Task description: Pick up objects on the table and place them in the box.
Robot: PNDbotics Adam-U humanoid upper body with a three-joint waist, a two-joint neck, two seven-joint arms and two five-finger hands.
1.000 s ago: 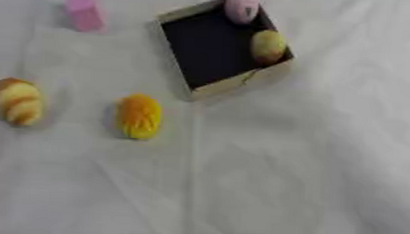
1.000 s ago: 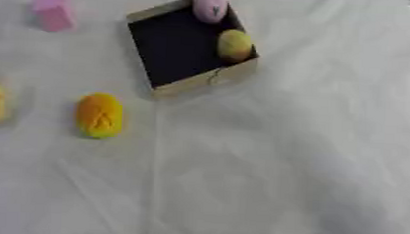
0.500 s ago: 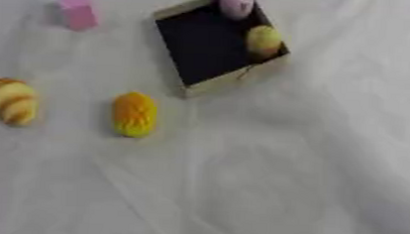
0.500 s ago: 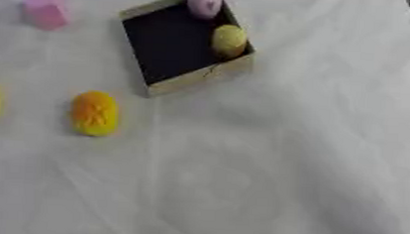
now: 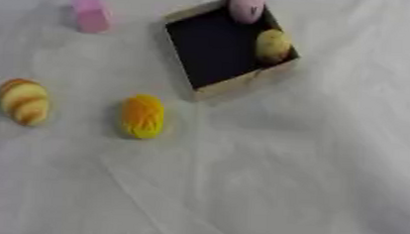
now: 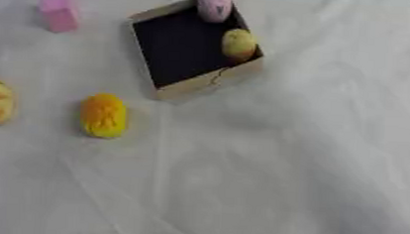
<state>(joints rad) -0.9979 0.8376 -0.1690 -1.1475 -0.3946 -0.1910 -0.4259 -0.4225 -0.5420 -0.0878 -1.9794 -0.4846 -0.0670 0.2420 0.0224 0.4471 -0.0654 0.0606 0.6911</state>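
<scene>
Only the cam and left hand have shifted since a sec ago, objs unmoved — box holds two items, orange-yellow obj, striped obj & pink block wait on the surface — part of the left robot hand in view at top left.

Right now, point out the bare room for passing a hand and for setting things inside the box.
The white cloth lies bare nearer than the orange-yellow object and striped bun, and right of the box. The box's dark floor is free at its left and near side; a pink object and a yellow object crowd its far-right wall. A pink block stands far left.
</scene>
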